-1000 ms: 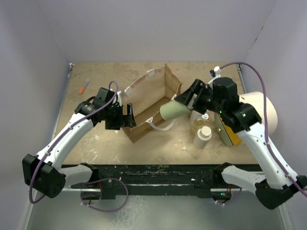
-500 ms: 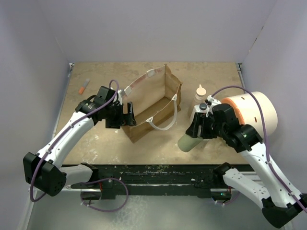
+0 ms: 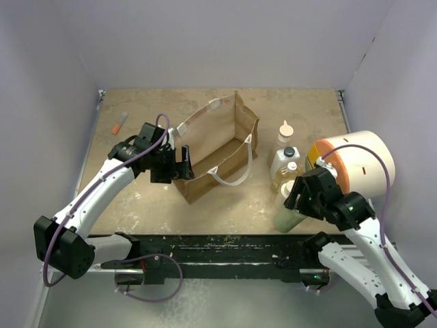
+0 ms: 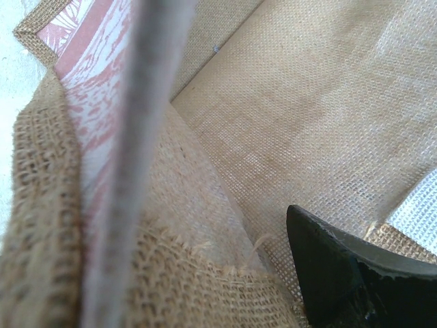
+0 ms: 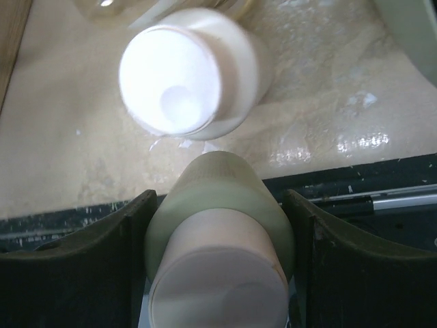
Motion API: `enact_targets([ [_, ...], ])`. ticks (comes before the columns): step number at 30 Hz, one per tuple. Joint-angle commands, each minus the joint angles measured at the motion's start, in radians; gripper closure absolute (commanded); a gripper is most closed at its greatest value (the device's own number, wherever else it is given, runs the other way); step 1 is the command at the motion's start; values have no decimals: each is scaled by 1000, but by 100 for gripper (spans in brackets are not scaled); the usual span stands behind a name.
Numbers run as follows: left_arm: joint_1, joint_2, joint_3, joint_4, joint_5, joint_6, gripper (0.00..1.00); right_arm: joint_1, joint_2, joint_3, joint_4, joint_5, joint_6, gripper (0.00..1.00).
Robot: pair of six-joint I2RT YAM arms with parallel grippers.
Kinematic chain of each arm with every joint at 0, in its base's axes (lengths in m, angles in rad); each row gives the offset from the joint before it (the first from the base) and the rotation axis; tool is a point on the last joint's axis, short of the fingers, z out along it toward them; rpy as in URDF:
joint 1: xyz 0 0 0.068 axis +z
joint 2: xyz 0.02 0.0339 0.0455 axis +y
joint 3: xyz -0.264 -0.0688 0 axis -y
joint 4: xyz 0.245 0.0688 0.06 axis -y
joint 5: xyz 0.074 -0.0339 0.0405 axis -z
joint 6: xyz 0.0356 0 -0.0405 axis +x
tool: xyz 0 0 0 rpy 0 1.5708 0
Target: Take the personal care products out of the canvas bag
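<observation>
The canvas bag (image 3: 220, 147) stands open mid-table. My left gripper (image 3: 179, 164) is open at its near-left rim; the left wrist view shows burlap (image 4: 273, 137) and one dark finger (image 4: 334, 266). My right gripper (image 3: 296, 203) is shut on the olive-green bottle (image 3: 287, 217) with the cream cap, held upright at the table's front edge right of the bag; it also shows in the right wrist view (image 5: 218, 205). Just behind it stand the pale bottle with the white cap (image 5: 181, 75), the clear squarish bottle with the dark cap (image 3: 284, 159) and the beige bottle with the pointed cap (image 3: 285, 131).
A big white cylinder with an orange face (image 3: 358, 160) lies at the right, close to my right arm. A small orange-and-white tube (image 3: 119, 123) lies at the far left. A black rail (image 3: 225, 242) runs along the table's front edge. Walls close three sides.
My right gripper has carried the olive-green bottle from beside the bag's mouth down to the near right, in front of the other bottles. My left gripper has stayed at the bag's rim.
</observation>
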Motion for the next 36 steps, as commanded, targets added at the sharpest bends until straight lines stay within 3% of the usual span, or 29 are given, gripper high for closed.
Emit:
enact_targets([
  [1, -4, -15, 16, 31, 13, -3, 1, -5, -54, -33, 116, 134, 130, 100],
  [19, -3, -44, 12, 39, -14, -8, 1, -3, 15, -129, 131, 262, 347, 99],
  [24, -2, -60, 6, 35, -29, -9, 1, -3, 15, -128, 129, 261, 349, 89],
  [27, -2, -63, 2, 35, -30, -8, 1, -4, 30, -123, 135, 247, 328, 73],
  [36, -2, -37, 22, 42, -20, 10, 1, -3, 40, -120, 161, 203, 265, 42],
])
